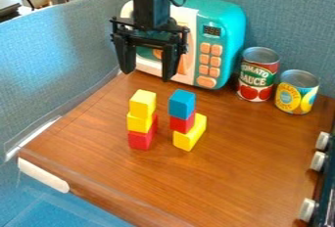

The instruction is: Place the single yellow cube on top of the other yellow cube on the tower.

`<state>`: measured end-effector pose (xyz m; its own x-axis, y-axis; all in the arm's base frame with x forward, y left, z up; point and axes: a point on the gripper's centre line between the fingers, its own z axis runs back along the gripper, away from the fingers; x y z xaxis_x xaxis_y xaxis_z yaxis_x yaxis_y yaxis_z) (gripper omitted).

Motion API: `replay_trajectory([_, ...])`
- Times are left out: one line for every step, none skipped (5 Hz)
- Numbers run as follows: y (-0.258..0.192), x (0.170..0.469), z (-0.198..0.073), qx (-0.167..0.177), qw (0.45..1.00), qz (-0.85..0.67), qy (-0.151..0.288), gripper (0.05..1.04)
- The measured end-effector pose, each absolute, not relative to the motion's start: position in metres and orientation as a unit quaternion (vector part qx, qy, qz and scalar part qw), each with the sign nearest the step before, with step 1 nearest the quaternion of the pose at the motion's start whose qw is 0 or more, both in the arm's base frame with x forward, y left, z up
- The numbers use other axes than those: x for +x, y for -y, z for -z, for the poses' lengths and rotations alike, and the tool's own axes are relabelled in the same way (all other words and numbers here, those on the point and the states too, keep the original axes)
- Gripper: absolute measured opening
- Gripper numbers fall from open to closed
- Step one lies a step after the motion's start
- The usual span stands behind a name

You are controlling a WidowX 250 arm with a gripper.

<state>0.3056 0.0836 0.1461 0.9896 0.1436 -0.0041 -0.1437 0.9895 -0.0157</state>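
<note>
Note that your camera view cuts off the arm at the top edge. The gripper (pixel 148 76) hangs upright in front of the toy microwave (pixel 226 35) and covers much of that unit's door. A cable loops beside the arm; you cannot trace its full run. At the right edge, the dark appliance (pixel 325 184) with pale knobs (pixel 317 161) is cut off. The items at the upper left are also cropped.

The upper yellow cube (pixel 142 104) covers most of the top of the lower yellow block (pixel 138 123). You cannot verify the full contact area between them. In the second stack, the red cube (pixel 182 123) and blue cube (pixel 182 104) mask part of the yellow base block (pixel 190 135).

The upper yellow cube is a plain, bright yellow piece with a paler top face and a darker side face. It sits upright, slightly offset to the image right of the lower yellow block, which rests on the red base block (pixel 143 135). This stack stands on the wood-grain surface (pixel 242 157), near the second stack.

Jaw state: wide apart, pointing down, nothing held; the fingertips are clear of both stacks.
</note>
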Motion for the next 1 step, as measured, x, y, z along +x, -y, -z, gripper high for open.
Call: replay_trajectory([-0.0731,0.3095,-0.1347,-0.012,0.999,-0.04,-0.015,1.0])
